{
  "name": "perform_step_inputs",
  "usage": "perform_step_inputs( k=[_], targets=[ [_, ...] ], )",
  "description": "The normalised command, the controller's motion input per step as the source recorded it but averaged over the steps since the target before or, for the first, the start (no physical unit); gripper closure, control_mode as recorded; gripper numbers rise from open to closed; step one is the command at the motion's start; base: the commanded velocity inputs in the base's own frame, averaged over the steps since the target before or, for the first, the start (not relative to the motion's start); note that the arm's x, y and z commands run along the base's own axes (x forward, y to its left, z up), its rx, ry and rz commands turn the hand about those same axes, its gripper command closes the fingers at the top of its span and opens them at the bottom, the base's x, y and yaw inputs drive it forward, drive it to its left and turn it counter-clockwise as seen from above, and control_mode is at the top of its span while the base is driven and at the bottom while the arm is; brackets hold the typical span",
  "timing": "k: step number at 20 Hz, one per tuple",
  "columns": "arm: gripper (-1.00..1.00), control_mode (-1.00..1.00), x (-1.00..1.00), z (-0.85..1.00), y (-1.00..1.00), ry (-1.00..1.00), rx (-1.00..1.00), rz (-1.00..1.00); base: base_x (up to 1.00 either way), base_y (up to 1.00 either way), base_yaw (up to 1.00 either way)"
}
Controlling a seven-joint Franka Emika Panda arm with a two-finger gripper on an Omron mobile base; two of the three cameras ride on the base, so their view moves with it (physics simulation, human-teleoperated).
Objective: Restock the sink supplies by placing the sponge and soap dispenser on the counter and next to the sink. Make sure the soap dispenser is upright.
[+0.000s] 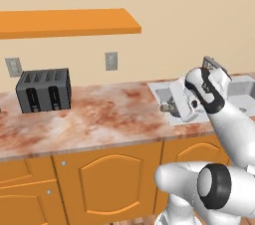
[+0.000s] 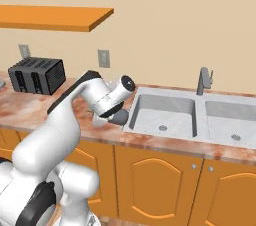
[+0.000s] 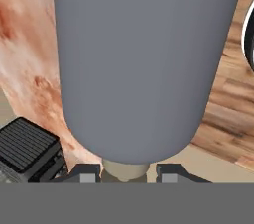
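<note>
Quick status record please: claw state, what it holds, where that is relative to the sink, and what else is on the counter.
claw: shut on the soap dispenser
dispenser pose: tilted, not upright; whether it touches the counter cannot be told
dispenser position: over the counter, just left of the sink
sink: both basins bare, faucet behind
other on counter: toaster at the back left
sponge: not located

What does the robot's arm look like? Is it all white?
Mostly white. The arm is made of smooth, rounded white segments joined by dark grey bands, like black rings at its joints. A dark stripe also runs along the top of one segment. At the end sits a white hand with a gripper of two small dark fingertips. No cables or markings are visible.
</note>
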Motion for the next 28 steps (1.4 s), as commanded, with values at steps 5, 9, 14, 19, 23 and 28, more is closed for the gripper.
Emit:
perform_step_inputs(
  k=[5,9,14,19,23,28],
  targets=[
    [1.00,-1.00,0.05,0.00,0.26,0.03,0.34,-0.09,0.00,0.00,0.00],
    [1.00,-1.00,0.04,0.00,0.39,0.00,0.28,-0.09,0.00,0.00,0.00],
    [1.00,-1.00,0.05,-0.04,0.41,0.00,0.26,-0.09,0.00,0.00,0.00],
    [1.00,-1.00,0.25,0.00,0.29,0.00,0.25,-0.09,0.00,0.00,0.00],
    [1.00,-1.00,0.48,-0.12,-0.03,0.00,0.14,-0.04,0.00,0.00,0.00],
    [1.00,-1.00,0.49,-0.23,-0.27,0.00,0.02,0.00,0.00,0.00,0.00]
  ],
)
